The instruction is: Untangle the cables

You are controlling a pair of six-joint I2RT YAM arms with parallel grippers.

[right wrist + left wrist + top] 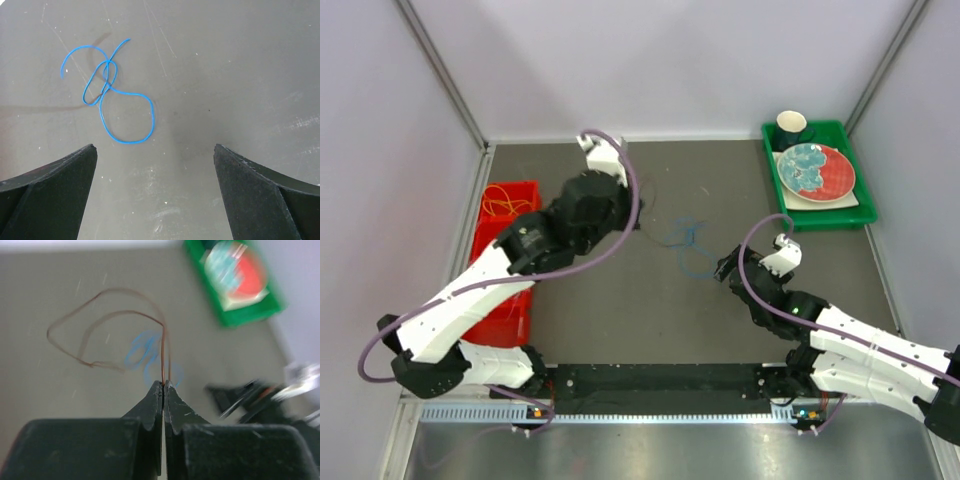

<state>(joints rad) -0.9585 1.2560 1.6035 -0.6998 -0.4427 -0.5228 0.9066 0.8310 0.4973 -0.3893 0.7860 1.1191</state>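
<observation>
In the left wrist view my left gripper (164, 384) is shut on a thin brown-red cable (100, 325). The cable rises from the fingertips and hangs in two loops above the table. Below it, blurred, a blue cable (150, 352) lies on the grey table. That blue cable (115, 100) shows as a loose knot with one big loop in the right wrist view, ahead and left of my open right gripper (155, 155). From above, the blue cable (690, 245) lies between the left gripper (634, 218) and the right gripper (730, 265). An orange-yellow cable (505, 203) rests in the red bin.
A red bin (490, 235) stands along the left edge, partly under the left arm. A green tray (775, 190) at the back right holds a red and teal plate (816, 170) and a dark cup (791, 127). Walls close off the table's sides.
</observation>
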